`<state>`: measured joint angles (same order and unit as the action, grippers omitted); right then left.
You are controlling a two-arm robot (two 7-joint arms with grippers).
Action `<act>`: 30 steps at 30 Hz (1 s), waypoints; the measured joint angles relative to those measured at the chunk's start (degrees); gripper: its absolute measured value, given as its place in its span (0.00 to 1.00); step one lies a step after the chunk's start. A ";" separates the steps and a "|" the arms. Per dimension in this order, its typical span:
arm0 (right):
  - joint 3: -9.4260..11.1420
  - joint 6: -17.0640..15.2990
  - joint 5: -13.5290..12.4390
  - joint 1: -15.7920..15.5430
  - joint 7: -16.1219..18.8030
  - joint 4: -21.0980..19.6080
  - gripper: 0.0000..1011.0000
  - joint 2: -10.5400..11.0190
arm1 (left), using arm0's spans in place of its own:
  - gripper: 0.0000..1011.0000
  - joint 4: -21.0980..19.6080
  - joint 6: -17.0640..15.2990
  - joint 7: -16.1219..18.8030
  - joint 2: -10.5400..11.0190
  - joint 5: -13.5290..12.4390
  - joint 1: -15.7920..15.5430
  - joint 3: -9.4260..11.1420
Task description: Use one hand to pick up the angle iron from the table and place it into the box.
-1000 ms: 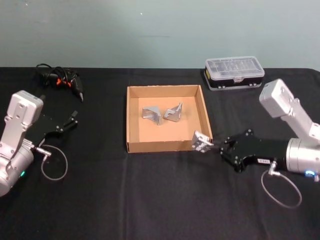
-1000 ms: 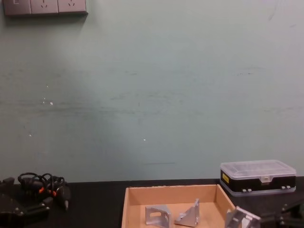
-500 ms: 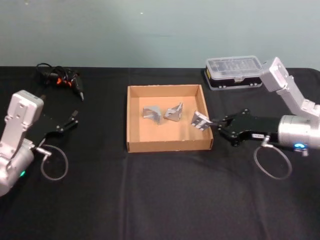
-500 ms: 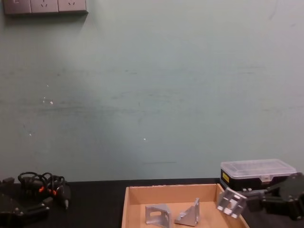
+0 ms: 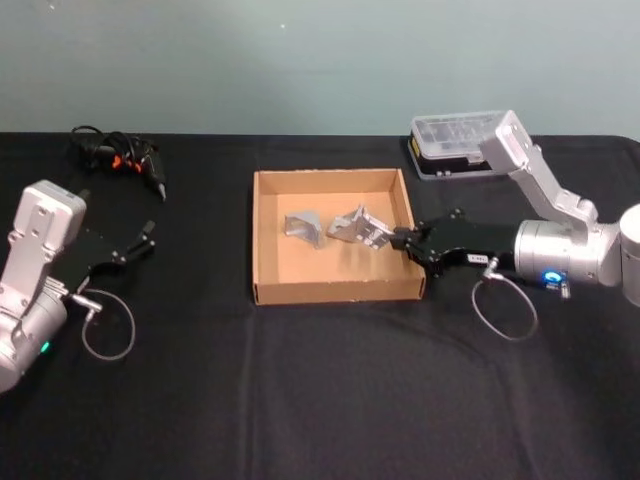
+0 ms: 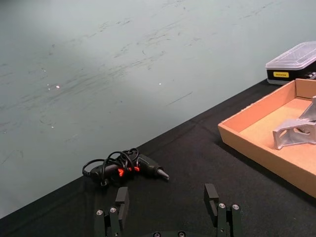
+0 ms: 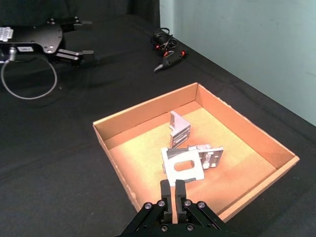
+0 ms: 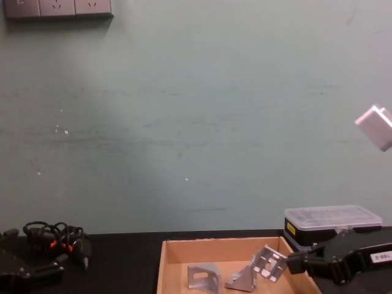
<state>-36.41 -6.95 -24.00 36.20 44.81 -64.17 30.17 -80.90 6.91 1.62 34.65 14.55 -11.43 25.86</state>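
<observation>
The right gripper (image 5: 400,240), clamped on the angle iron (image 5: 374,231), holds it over the box (image 5: 335,291) beside two others, so releasing looks next, while the left gripper (image 6: 168,207) stays open above the table (image 5: 300,400).

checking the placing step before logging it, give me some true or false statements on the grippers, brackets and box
1. The right gripper is shut on a silver metal angle bracket above the shallow tan cardboard box. True.
2. The left gripper holds a bracket. False: it is open, parked over the black table on the robot's left.
3. Two other silver brackets lie in the box. True.
4. The clear-lidded black plastic case sits inside the box. False: it is on the table beyond the box.
</observation>
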 joint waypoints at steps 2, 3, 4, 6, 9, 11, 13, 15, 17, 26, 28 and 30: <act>-0.26 0.00 0.45 0.57 -0.04 1.20 0.05 -0.79 | 0.99 0.00 0.00 0.00 0.00 0.00 0.00 0.00; -0.26 0.00 0.45 0.57 -0.04 1.20 0.05 -0.79 | 0.99 0.00 0.00 0.00 0.00 0.00 0.00 0.00; -0.33 0.00 0.55 0.72 -0.05 1.47 0.05 -0.97 | 0.99 0.00 0.00 0.00 0.00 0.00 0.00 0.00; -0.59 0.00 0.75 1.16 0.24 2.26 0.05 -1.51 | 0.99 0.00 0.00 0.00 0.00 0.00 0.00 0.00; -0.92 0.01 0.97 1.67 0.79 3.31 0.05 -2.16 | 0.99 0.00 0.00 0.00 0.00 0.00 0.00 0.00; -1.12 0.08 1.10 1.96 1.16 3.93 0.05 -2.60 | 0.99 0.00 0.00 0.00 0.00 0.00 0.00 0.00; -1.21 0.15 1.17 2.14 1.34 4.35 0.05 -2.88 | 0.99 0.00 0.00 0.00 0.00 0.00 0.00 0.00; -1.38 0.30 1.30 2.50 1.71 5.34 0.05 -3.35 | 0.99 0.00 0.00 0.00 0.00 0.00 0.00 0.00; -1.46 0.36 1.33 2.72 1.93 5.92 0.05 -3.64 | 0.99 0.00 0.00 0.00 0.00 0.00 0.00 0.00; -1.57 0.46 1.39 3.00 2.32 6.59 0.05 -3.97 | 0.99 0.00 0.00 0.00 0.00 0.00 0.00 0.00; -1.55 0.46 1.38 2.97 2.29 6.47 0.05 -3.93 | 0.99 0.00 0.00 0.00 0.00 0.00 0.00 0.00; -1.53 0.46 1.37 2.93 2.27 6.42 0.05 -3.87 | 0.99 0.00 0.00 0.00 0.00 0.00 0.00 0.00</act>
<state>-37.94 -6.49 -22.63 39.14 47.07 -57.75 26.30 -80.90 6.91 1.62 34.64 14.55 -11.43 25.86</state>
